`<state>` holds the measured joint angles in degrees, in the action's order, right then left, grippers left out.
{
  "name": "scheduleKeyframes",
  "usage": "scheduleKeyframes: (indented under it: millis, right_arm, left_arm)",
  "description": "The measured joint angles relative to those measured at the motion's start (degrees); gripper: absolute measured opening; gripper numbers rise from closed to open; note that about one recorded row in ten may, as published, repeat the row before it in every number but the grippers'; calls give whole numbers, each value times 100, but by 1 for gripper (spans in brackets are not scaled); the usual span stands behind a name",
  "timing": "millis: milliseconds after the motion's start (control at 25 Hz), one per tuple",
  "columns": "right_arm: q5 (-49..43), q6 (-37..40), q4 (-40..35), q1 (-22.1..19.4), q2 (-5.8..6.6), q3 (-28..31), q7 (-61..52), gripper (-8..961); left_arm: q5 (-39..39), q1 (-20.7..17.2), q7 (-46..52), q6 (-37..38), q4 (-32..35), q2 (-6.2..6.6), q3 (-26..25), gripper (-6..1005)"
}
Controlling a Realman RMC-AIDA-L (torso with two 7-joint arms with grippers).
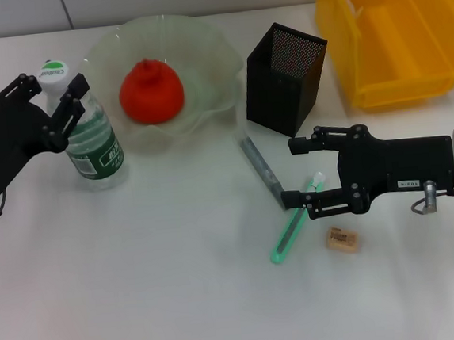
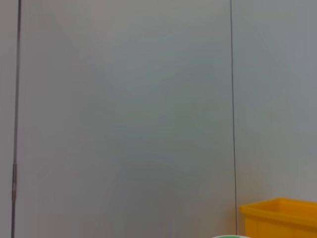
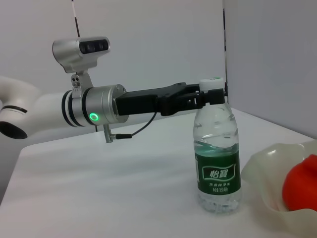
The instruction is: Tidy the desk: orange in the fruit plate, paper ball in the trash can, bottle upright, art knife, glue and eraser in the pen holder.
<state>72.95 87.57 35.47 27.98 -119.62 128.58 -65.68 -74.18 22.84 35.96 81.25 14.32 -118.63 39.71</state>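
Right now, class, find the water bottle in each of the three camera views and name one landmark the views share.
Head view: the water bottle stands upright at left, beside the fruit plate, with the left end effector around its neck.
Left wrist view: only a sliver of its cap at the bottom edge.
Right wrist view: mid-frame, upright.
Shared landmark: the bottle's white cap.

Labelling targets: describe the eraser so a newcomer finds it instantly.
Start at the black mesh pen holder mid-desk; below it the right gripper hovers over a green glue stick. Just right of that stick lies the eraser: a small tan block, the only boxy item there.
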Motion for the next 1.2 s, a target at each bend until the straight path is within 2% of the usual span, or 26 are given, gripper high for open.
scheduleKeyframes:
  millis: [120,360,600,720,760,800,920,960,1080,1160,1200]
  right_arm:
    - [0,-24,-10,7,0,0,-1,839]
    - [-1,-44,-27,8,0,0,-4,839]
    - [-1,-53,-32,17,0,0,-6,838]
    - [-1,-55,-63,42,1,16,-6,838]
    - [-1,-56,-93,55,5,42,-6,838]
    - [-1,-56,-93,55,5,42,-6,838]
    - [-1,-56,-101,61,8,60,-13,838]
    - [18,-56,-102,70,9,68,-34,838]
    - [93,-51,-97,73,10,72,-88,838]
    - [174,-36,-71,97,22,71,-284,838]
    - [174,-36,-71,97,22,71,-284,838]
  left_arm:
    - [2,9,51,1,-7,1,-62,462]
    - [2,10,173,21,-10,4,-88,683]
    - [7,-12,372,258,30,23,-98,778]
    - [22,-64,712,790,89,51,-211,826]
    - [29,-137,1191,1279,221,99,-282,842]
    - [29,-137,1191,1279,221,99,-282,842]
    - [5,-259,2054,2048,443,200,-262,842]
    - [-99,-294,2480,2472,516,280,-164,842]
    - [-190,-302,2661,2644,543,321,-70,841]
    - [-750,-284,2893,2856,625,352,479,841]
    - [-750,-284,2893,2856,625,352,479,841]
